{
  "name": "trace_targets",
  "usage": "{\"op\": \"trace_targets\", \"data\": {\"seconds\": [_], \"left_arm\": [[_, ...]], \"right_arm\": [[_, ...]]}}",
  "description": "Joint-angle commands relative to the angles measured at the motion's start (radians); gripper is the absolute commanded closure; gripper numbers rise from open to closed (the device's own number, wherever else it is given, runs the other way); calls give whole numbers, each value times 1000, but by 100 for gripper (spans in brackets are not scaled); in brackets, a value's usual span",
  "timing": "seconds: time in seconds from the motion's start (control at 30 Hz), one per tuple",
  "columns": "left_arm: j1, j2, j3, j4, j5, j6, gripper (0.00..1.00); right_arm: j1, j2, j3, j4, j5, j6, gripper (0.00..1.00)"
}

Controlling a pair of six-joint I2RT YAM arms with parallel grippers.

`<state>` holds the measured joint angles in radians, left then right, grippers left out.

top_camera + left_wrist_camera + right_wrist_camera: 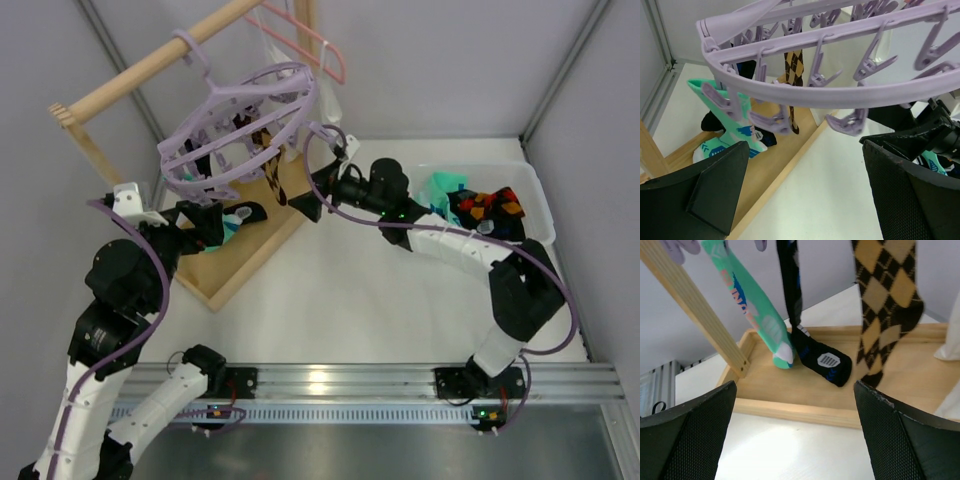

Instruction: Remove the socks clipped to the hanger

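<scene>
The lavender hanger (240, 125) hangs tilted from the wooden rail, and its ring of clips (840, 90) fills the top of the left wrist view. Three socks are clipped to it: a mint-green sock (752, 310), a black sock (815, 352) with a white label, and a brown checked sock (885, 305). The mint-green and black socks' toes reach the wooden base. My left gripper (805, 170) is open and empty below the ring, beside the mint-green sock (735, 132). My right gripper (792, 405) is open and empty, facing the hanging socks from the right (312, 190).
A white bin (535, 195) at the right holds several loose socks (485, 205). The wooden frame's base (250, 250) lies under the hanger, its rail (150, 65) above. A pink coat hanger (320, 45) and a white cloth (330, 100) hang at the rail's far end.
</scene>
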<state>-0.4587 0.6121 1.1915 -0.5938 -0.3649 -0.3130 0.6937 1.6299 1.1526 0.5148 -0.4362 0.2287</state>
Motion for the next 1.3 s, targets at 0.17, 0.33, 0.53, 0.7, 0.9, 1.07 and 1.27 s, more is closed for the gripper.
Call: {"op": "trace_targets", "data": {"seconds": [0.17,0.33,0.53,0.7,0.9,1.07,1.27], "left_arm": [[3,0,34,37,-57,38,2],[3,-29,20,38,-75,61,2],[2,-51,-7,35,-100,80,2],[2,-52,-7,37,-108,77,2],[3,-38,5,32,-40,87,2],[2,-40,-15,37,110,101,2],[3,-63,-76,35,101,43,2]], "right_arm": [[49,186,226,-131,-87,-51,6],[121,257,361,-249,20,-112,5],[142,228,343,-207,129,-54,4],[144,177,277,-194,247,-37,1],[141,-2,23,-20,272,-8,1],[139,-94,-53,2,228,-26,1],[136,-184,-132,-24,274,-34,0]]}}
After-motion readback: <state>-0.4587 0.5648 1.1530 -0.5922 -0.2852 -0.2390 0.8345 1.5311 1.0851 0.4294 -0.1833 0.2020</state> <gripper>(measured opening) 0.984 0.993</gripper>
